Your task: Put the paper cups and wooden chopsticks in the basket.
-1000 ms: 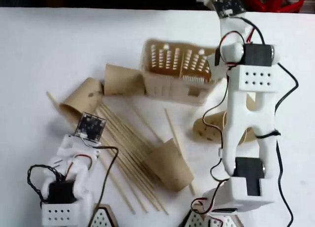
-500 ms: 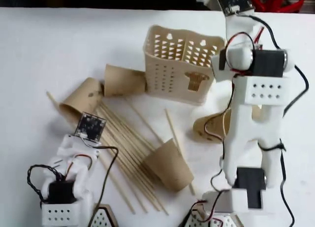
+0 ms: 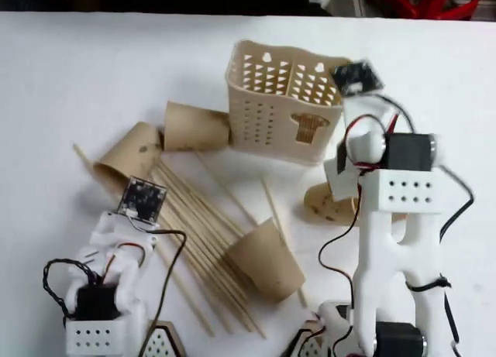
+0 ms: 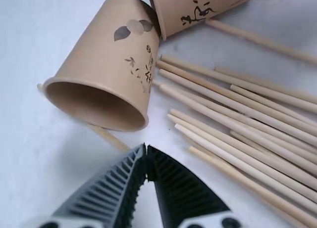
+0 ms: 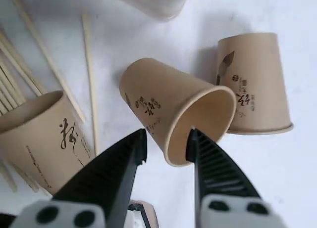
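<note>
A paper cup (image 5: 163, 102) lies on its side, mouth toward the right gripper (image 5: 167, 139), long axis pointing away from it; the jaws stand parted astride its near rim; the left gripper (image 4: 146, 150), pinched together empty, sits farther off.

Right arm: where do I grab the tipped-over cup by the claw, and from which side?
Likely take the tipped cup by its rim wall, from the mouth side: it lies on its side with the open mouth facing the right claw, so one finger goes inside, one outside.
</note>
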You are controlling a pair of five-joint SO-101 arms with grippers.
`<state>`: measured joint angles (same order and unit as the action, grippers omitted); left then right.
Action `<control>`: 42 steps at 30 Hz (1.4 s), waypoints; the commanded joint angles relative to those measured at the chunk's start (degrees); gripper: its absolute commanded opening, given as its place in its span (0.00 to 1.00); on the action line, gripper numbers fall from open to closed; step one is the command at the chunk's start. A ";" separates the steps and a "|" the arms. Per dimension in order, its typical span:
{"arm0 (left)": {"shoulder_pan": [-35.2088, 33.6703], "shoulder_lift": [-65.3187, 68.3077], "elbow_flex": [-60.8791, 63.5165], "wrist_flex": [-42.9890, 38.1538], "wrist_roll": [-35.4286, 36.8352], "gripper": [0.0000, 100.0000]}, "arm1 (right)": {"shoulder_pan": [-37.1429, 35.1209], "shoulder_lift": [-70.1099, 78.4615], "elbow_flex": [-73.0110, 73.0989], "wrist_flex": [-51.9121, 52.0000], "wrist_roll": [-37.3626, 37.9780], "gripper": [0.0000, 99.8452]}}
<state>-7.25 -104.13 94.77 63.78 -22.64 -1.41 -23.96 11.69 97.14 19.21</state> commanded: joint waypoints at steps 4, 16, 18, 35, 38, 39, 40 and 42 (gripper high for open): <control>-0.22 -0.31 -0.62 -1.41 -0.62 0.02 | 0.22 -1.98 10.46 -9.01 -0.18 0.14; -0.22 -0.31 -0.62 -1.41 -0.62 0.02 | 0.57 0.92 15.56 -14.37 -0.18 0.01; -0.22 -0.31 -0.62 -1.41 -0.62 0.02 | 0.57 -0.66 14.15 -13.49 -0.09 0.02; -0.22 -0.31 -0.62 -1.41 -0.62 0.02 | -0.48 -10.07 -15.38 0.57 13.10 0.02; -0.22 -0.31 -0.62 -1.41 -0.62 0.02 | -2.24 -10.07 -21.01 0.57 14.07 0.02; -0.22 -0.31 -0.62 -1.41 -0.62 0.02 | -3.03 -10.07 -22.86 0.57 14.07 0.02; -0.22 -0.31 -0.62 -1.41 -0.62 0.02 | -4.00 -10.07 -24.62 0.48 14.07 0.02; -0.22 -0.31 -0.62 -1.41 -0.62 0.02 | -5.93 -9.98 -27.34 0.04 14.07 0.02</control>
<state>-7.25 -104.13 94.77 63.78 -22.64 -4.66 -32.48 -10.37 97.49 32.75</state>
